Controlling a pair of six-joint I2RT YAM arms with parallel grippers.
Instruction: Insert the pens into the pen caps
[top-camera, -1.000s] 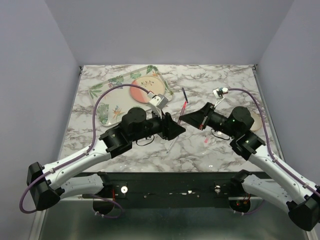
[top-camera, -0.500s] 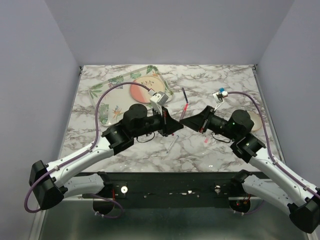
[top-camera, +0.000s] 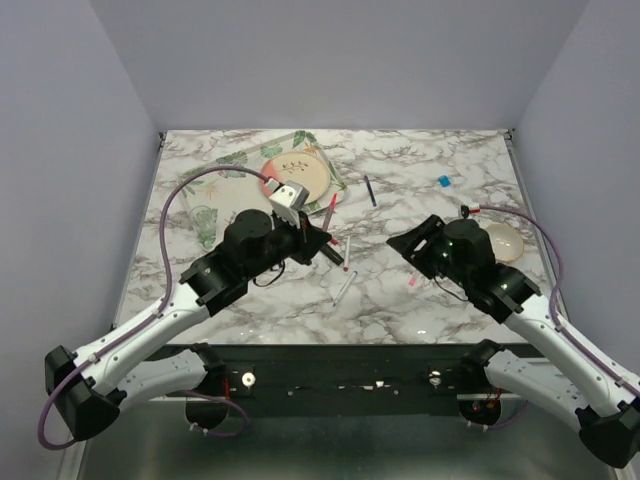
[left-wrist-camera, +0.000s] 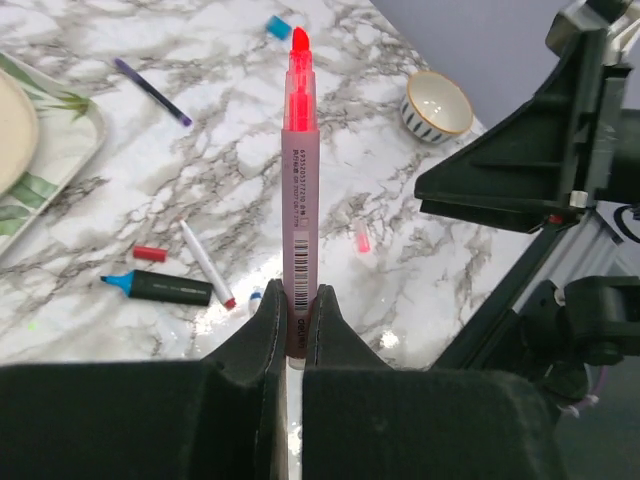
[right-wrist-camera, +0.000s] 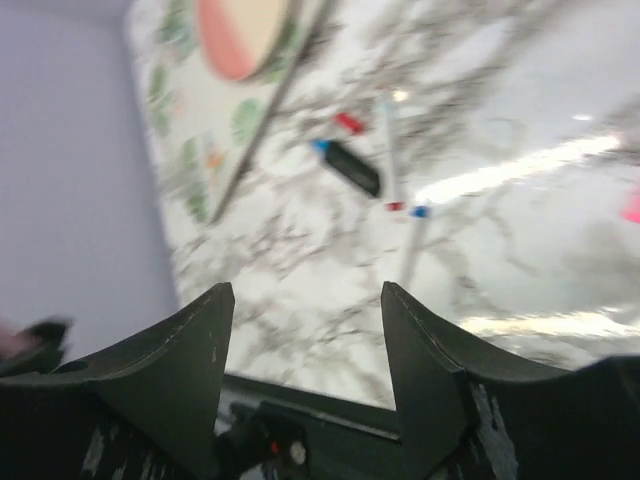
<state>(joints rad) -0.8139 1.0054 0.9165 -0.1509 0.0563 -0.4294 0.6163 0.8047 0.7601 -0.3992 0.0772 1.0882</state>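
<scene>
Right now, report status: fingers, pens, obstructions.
Left fingers shut on pink pen, tip bare. Right fingers open, empty. Pink cap on table, nothing on it.

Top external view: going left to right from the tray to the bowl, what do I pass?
tray → pink highlighter → navy pen → pink cap → blue cap → bowl

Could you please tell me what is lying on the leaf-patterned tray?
A round cream-and-pink plate lies on the tray. The left arm covers the tray's near part, so whatever may lie there cannot be seen.
</scene>
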